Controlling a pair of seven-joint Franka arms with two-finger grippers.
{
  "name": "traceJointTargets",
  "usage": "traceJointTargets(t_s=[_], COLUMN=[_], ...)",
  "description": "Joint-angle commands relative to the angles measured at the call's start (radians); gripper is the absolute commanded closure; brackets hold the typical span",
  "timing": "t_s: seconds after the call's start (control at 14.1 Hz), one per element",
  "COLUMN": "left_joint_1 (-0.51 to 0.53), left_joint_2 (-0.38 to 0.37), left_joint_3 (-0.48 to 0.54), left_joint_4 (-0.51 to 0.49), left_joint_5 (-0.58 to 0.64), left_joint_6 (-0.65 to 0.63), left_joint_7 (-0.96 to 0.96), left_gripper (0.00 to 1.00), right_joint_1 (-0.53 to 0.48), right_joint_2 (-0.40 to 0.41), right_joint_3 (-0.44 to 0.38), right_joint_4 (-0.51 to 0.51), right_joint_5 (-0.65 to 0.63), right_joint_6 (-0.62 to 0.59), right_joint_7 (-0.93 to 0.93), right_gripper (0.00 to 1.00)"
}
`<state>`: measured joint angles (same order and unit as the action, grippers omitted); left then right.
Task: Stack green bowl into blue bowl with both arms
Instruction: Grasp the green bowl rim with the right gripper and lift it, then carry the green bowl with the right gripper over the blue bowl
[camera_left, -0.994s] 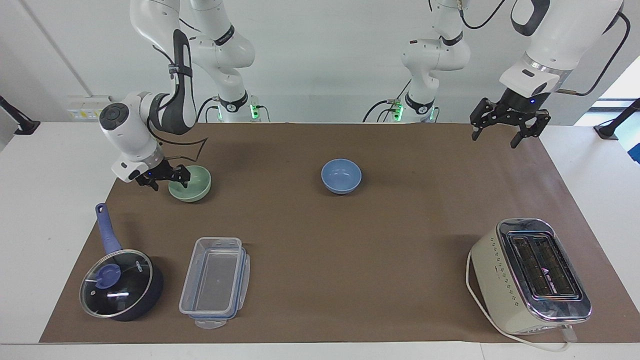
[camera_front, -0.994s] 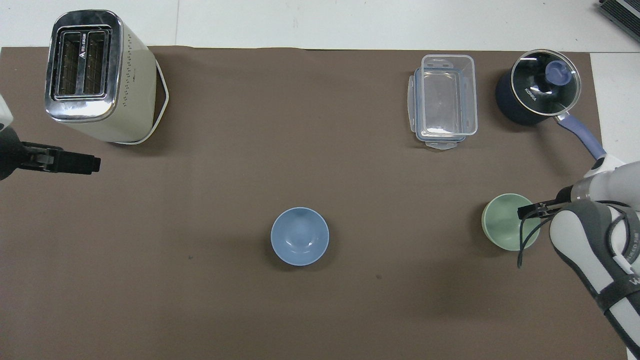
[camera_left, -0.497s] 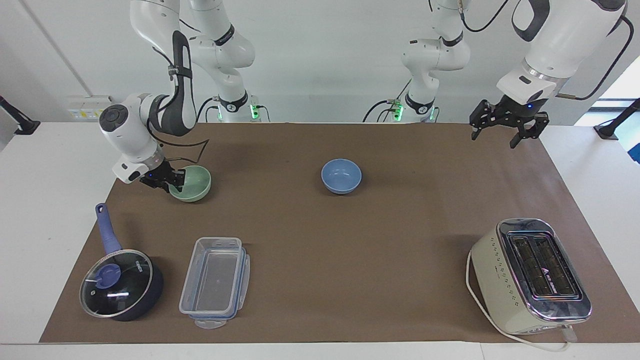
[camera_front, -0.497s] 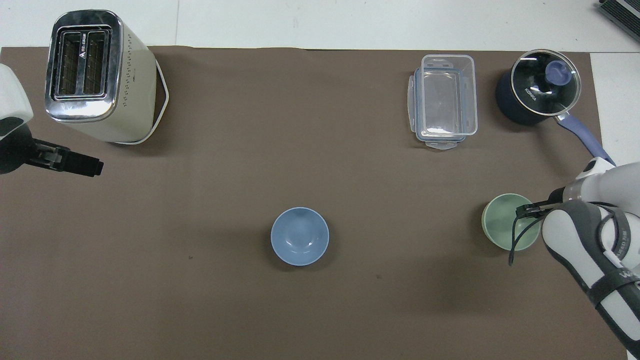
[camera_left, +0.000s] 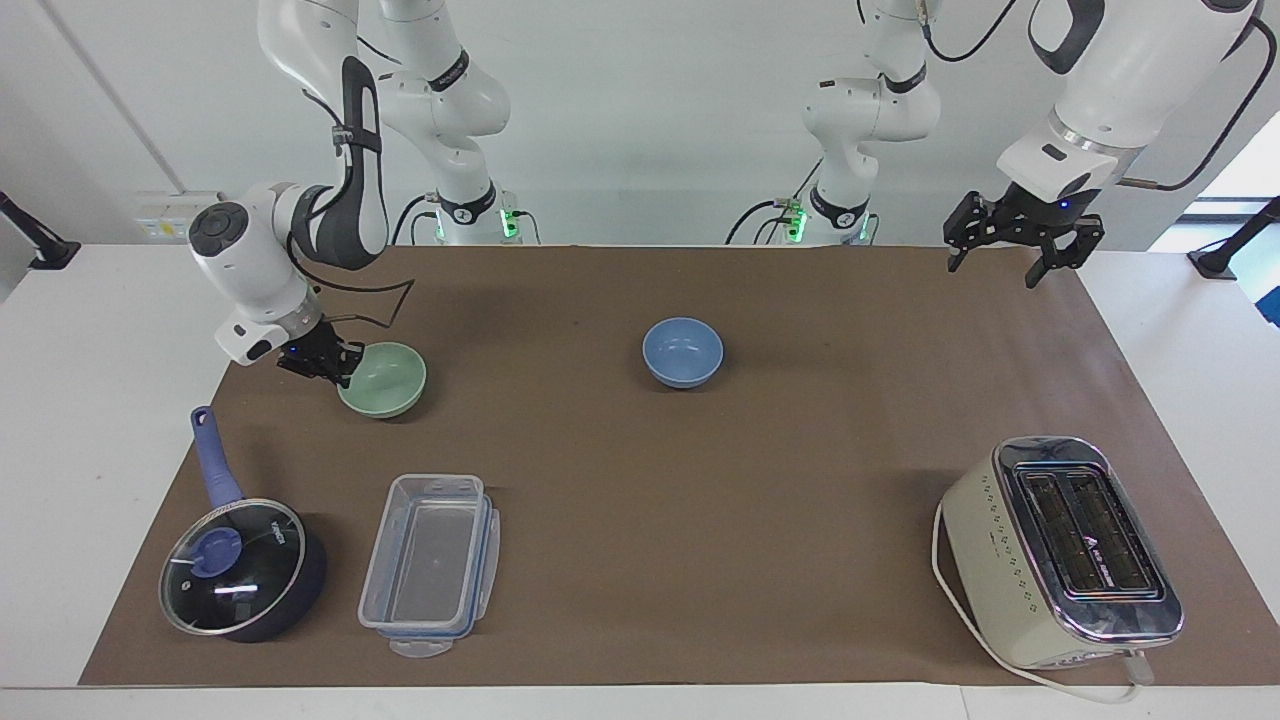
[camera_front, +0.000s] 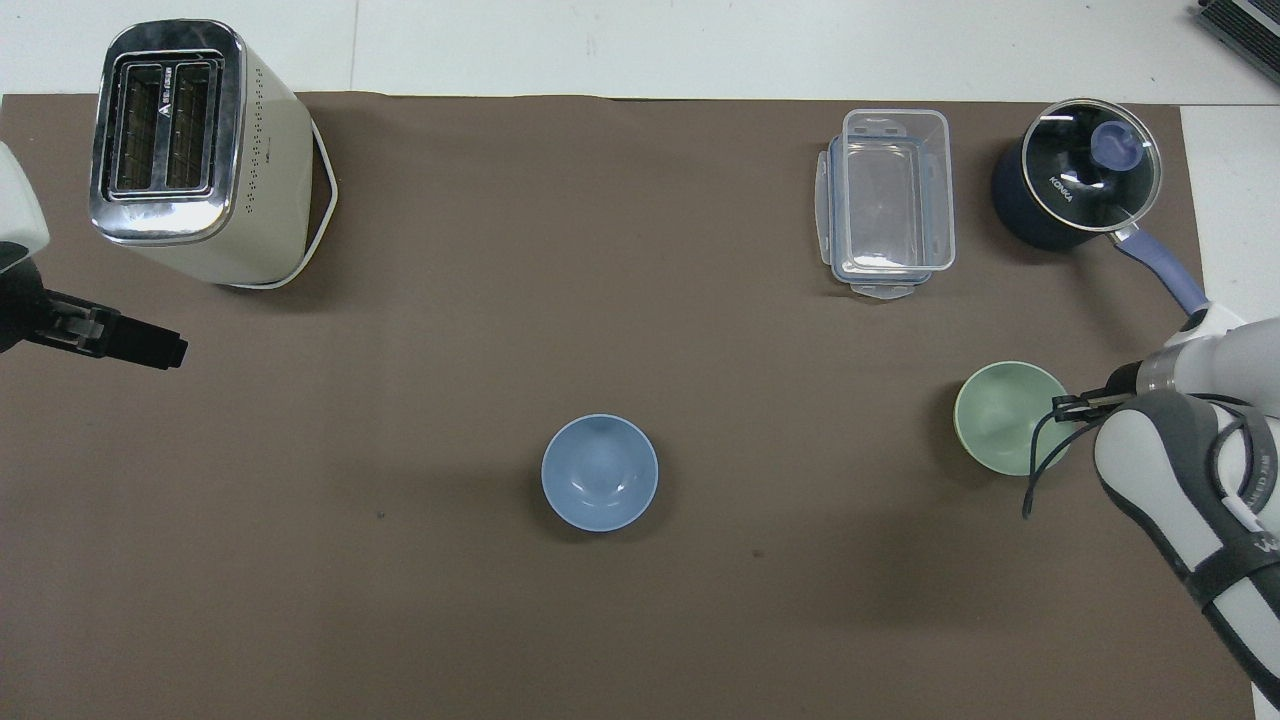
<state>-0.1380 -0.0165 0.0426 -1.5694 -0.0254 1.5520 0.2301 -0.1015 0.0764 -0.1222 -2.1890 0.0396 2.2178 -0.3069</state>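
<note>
- Over at the right arm's end of the surface (camera_left: 700, 480), the green bowl (camera_left: 384, 378) (camera_front: 1008, 417) still sat on the brown mat.
- The right tool (camera_left: 335, 366) (camera_front: 1078, 404) was clamped on that bowl's rim, on the side toward the edge of the mat, with one finger inside the bowl and one outside.
- The right arm came down from its base and bent low, its wrist just beside the bowl.
- The blue bowl (camera_left: 682, 351) (camera_front: 599, 472) sat upright about mid-surface, well apart from the green bowl and untouched.
- A clear plastic container (camera_left: 431, 563) (camera_front: 887, 201) lay farther from the robots than the green bowl, toward the same end.
- Beside it, closer to that end, stood a dark blue saucepan (camera_left: 240, 564) (camera_front: 1078, 176) with a glass lid on it; its handle pointed back toward the robots and ended near the right arm's wrist.
- The left tool (camera_left: 1012, 246) (camera_front: 130, 340) hung in the air over the mat's corner at the left arm's end, its fingers spread wide and holding nothing.
- A cream and chrome toaster (camera_left: 1060, 553) (camera_front: 195, 150) stood at that same end, farther from the robots than the blue bowl, its white cord looped around its base.
</note>
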Motion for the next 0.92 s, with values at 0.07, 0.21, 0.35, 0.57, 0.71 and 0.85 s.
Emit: traceJointTargets(t_s=[0.07,0.21,0.35,0.57,0.71,0.85], left_joint_1=[0.012,0.011,0.009,0.011,0.011,0.011], left_joint_2=[0.085,0.084,0.079,0.076,0.073,0.072], left_joint_3=[-0.003,-0.004,-0.006,-0.006,-0.006,-0.006], left_joint_4=[0.136,0.137,0.134,0.132,0.128,0.127], left_joint_5=[0.006,0.005,0.015,0.016,0.015,0.009], left_joint_6=[-0.09,-0.096,-0.079,-0.072,-0.07,-0.07], left_joint_7=[0.011,0.011,0.003,0.0,-0.029,-0.07], left_gripper=[0.0,0.0,0.0,0.0,0.0,0.0], right_joint_1=[0.003,0.02,0.066,0.167,0.258,0.331], right_joint_2=[-0.055,-0.072,-0.086,-0.084,-0.083,-0.081], right_joint_3=[0.013,0.015,0.015,0.015,0.015,0.015], right_joint_4=[0.13,0.179,0.227,0.285,0.285,0.284], right_joint_5=[0.069,0.112,0.114,0.114,0.112,0.111], right_joint_6=[-0.2,-0.253,-0.296,-0.348,-0.333,-0.326], right_joint_7=[-0.021,-0.046,-0.037,0.044,0.179,0.291], right_gripper=[1.0,1.0,1.0,1.0,1.0,1.0])
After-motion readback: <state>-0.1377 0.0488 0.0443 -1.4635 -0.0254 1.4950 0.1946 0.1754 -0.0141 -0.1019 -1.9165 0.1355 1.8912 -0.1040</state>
